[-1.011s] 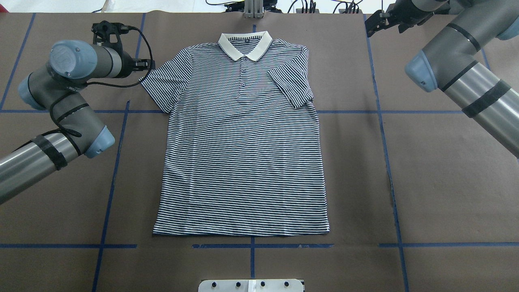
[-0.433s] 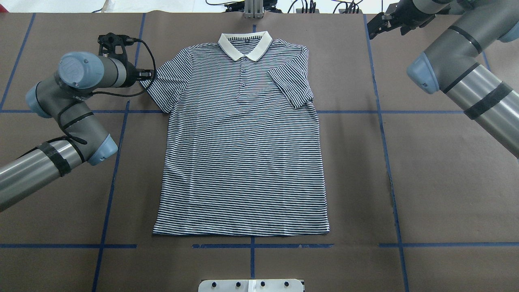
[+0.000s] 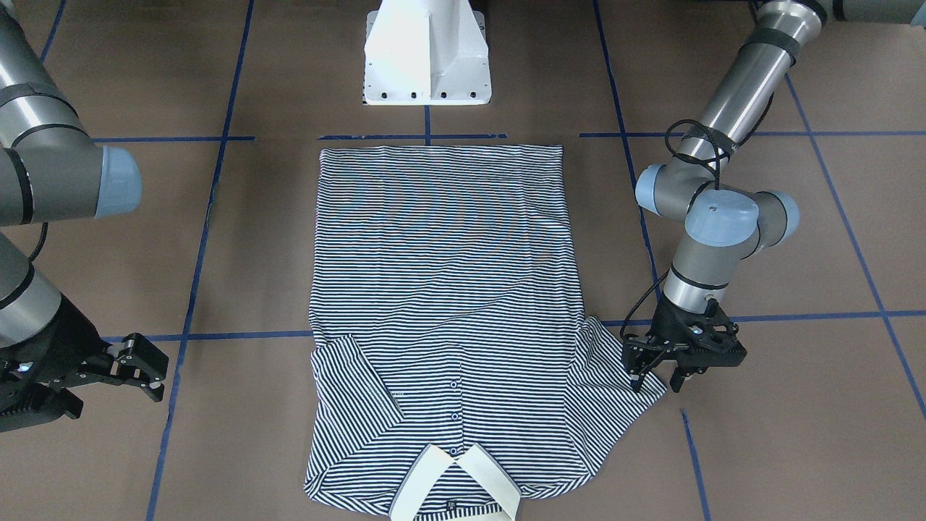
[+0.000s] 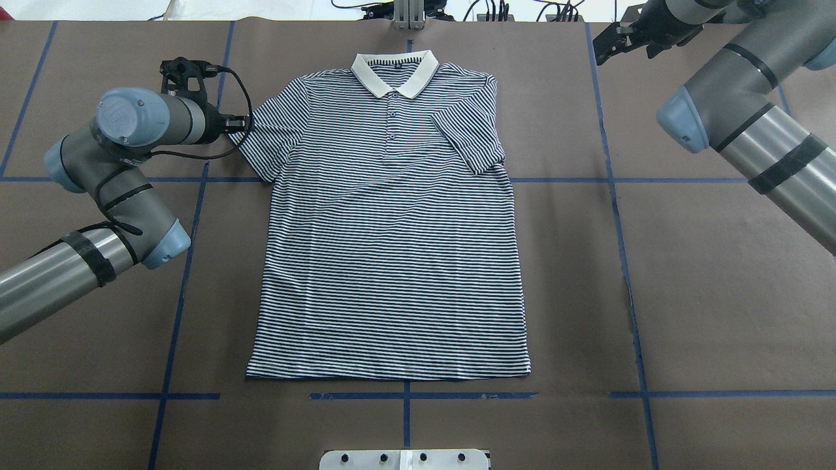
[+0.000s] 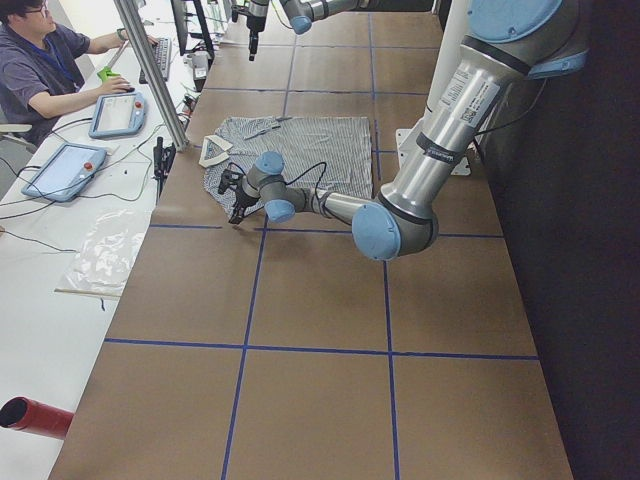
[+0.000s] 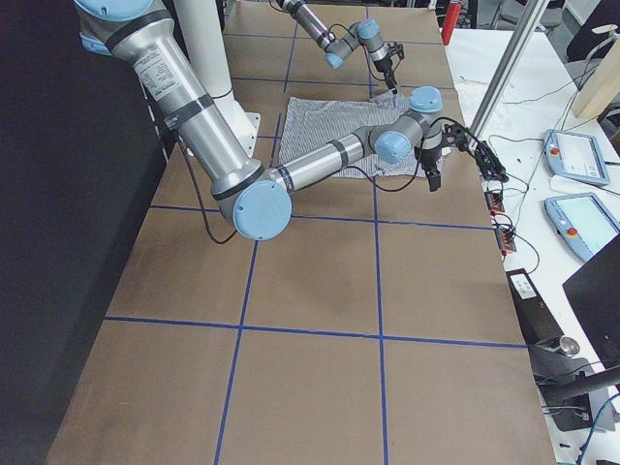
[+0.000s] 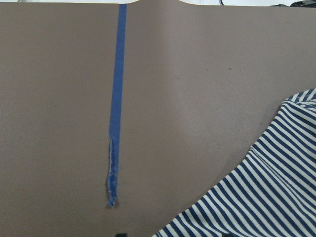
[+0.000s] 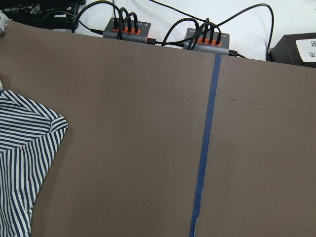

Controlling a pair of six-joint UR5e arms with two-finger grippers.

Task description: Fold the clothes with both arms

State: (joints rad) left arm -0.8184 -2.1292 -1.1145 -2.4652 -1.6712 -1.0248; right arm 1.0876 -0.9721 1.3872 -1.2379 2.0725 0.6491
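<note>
The striped polo shirt (image 4: pixel 392 235) lies flat, front up, on the brown table, cream collar (image 4: pixel 394 70) at the far edge and hem towards me. One sleeve (image 4: pixel 471 137) is folded in over the chest; the other sleeve (image 4: pixel 264 140) lies spread out. In the front-facing view the shirt (image 3: pixel 441 289) shows with its collar at the bottom. My left gripper (image 3: pixel 656 379) is open, low at the outer edge of the spread sleeve, one finger over its hem; it also shows overhead (image 4: pixel 236 123). My right gripper (image 3: pixel 147 370) is open and empty, well clear of the shirt, near the far table edge (image 4: pixel 604 46).
The white pedestal base (image 3: pixel 427 54) stands at the table's near edge. Blue tape lines (image 4: pixel 176 287) cross the brown cover. Cable hubs (image 8: pixel 126 28) sit beyond the far edge. A seated operator (image 5: pixel 40 60) and tablets (image 5: pixel 62 170) are at a side bench.
My left arm has come down, bringing its gripper closer to the spread sleeve's edge. My right gripper has hardly moved. The shirt has not moved.
</note>
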